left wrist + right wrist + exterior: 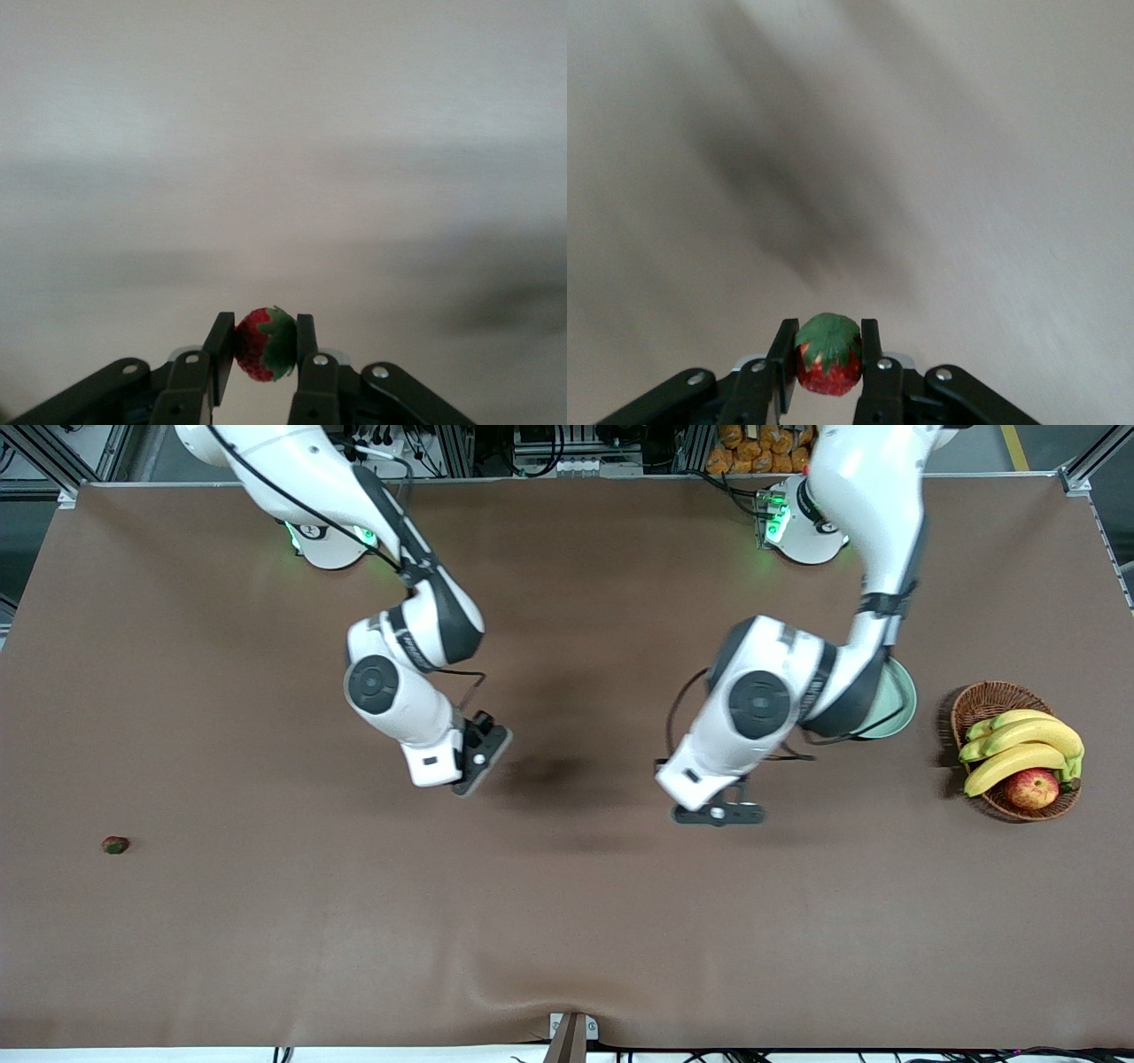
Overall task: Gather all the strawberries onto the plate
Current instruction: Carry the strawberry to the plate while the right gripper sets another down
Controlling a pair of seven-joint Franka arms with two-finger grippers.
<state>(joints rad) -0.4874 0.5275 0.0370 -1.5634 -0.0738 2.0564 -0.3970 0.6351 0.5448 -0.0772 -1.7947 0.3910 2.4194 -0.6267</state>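
Observation:
In the left wrist view my left gripper (264, 335) is shut on a red strawberry (262, 345) with a green cap. It hangs above bare table near the middle (719, 812). My right gripper (826, 343) is shut on a second strawberry (828, 359), cap facing the camera, also over the middle of the table (483, 760). A third strawberry (115, 844) lies on the table toward the right arm's end. The pale green plate (897, 701) lies toward the left arm's end, mostly hidden under the left arm.
A brown wicker basket (983, 701) with bananas (1019, 748) and a red-yellow apple (1032, 787) stands beside the plate, at the left arm's end. The table is covered with a brown cloth (567, 921).

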